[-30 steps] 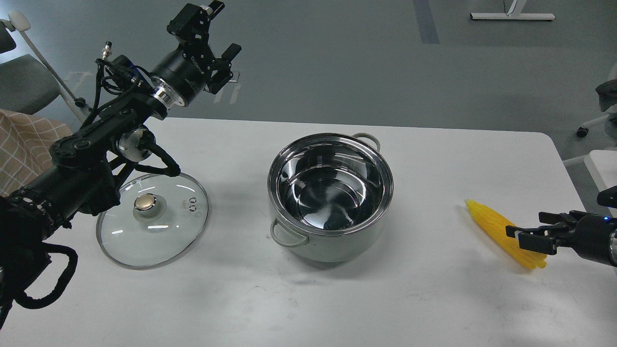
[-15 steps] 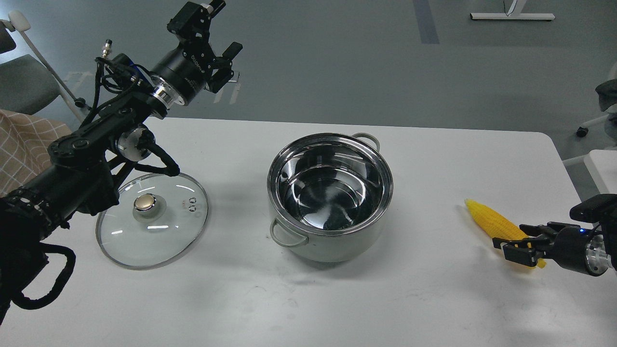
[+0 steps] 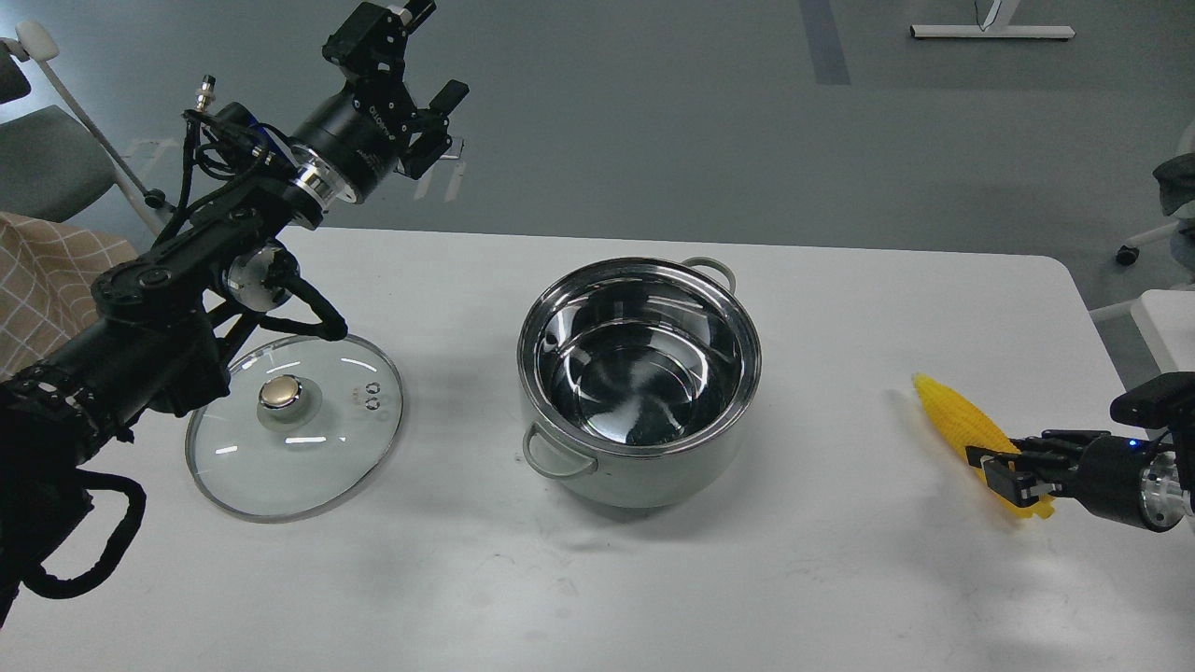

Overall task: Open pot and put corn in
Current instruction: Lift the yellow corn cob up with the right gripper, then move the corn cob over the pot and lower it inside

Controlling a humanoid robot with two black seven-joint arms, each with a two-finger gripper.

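Note:
The pot (image 3: pixel 653 481) stands open at the table's middle, its shiny steel inside empty. Its glass lid (image 3: pixel 308 448) with the gold knob (image 3: pixel 280 394) lies flat on the table to the pot's left. The yellow corn (image 3: pixel 954 417) lies at an angle near the table's right edge, tip pointing up-left. My right gripper (image 3: pixel 1004 471) comes in from the right and is closed around the corn's thick end, which it partly hides. My left gripper (image 3: pixel 431 56) is open and empty, raised high beyond the table's far left edge, well above the lid.
The white table (image 3: pixel 840 579) ends just right of the corn. My left arm hangs over the lid's left side. A grey chair (image 3: pixel 47 159) and checkered cloth (image 3: pixel 37 280) sit at the left, and white furniture (image 3: pixel 1167 322) at the right.
My right gripper has closed in on the corn's thick end, and the corn has shifted slightly right and turned steeper. The left arm, lid and pot have barely moved.

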